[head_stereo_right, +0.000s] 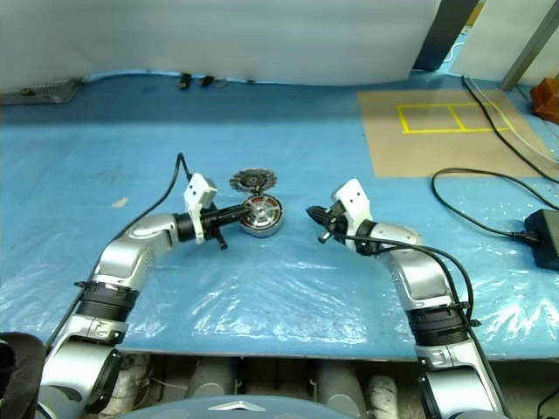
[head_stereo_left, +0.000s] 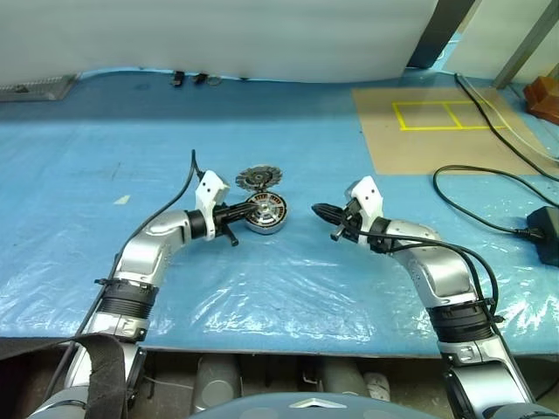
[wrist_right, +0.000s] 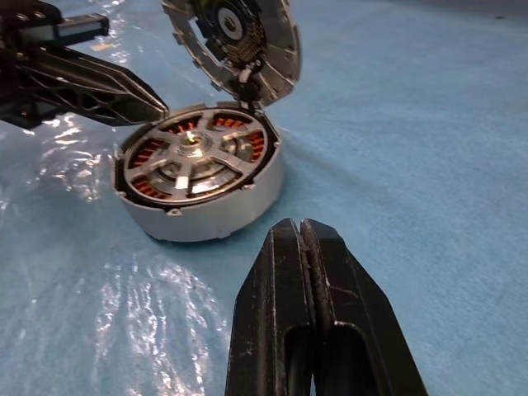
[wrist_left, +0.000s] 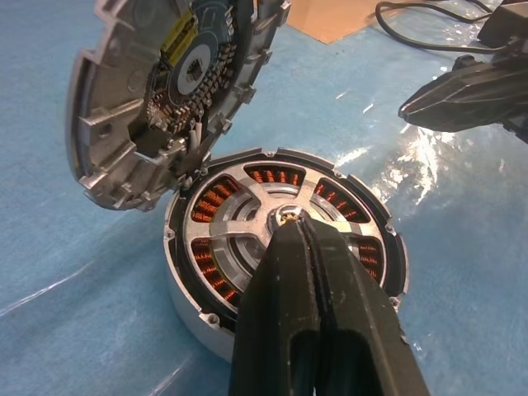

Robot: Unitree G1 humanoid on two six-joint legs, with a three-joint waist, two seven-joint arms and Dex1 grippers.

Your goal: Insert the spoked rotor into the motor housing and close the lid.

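Observation:
The motor housing [head_stereo_left: 267,215] is a squat silver puck on the blue sheet, with copper windings showing inside [wrist_left: 186,301]. The spoked rotor [wrist_left: 239,206] lies flat inside it, silver spokes running to a centre hub [wrist_right: 186,161]. The lid [head_stereo_left: 258,179] stands up, hinged open at the housing's far edge [wrist_left: 124,124]. My left gripper [head_stereo_left: 249,209] is shut and empty, its tips over the motor by its centre hub; whether they touch it I cannot tell. My right gripper [head_stereo_left: 316,209] is shut and empty, a short way right of the housing [wrist_right: 299,224].
A brown board with yellow tape [head_stereo_left: 428,122] lies at the back right. A black cable and power brick [head_stereo_left: 546,231] sit at the far right. Small dark items [head_stereo_left: 188,78] rest by the back wall. The table's front edge [head_stereo_left: 279,336] runs below my arms.

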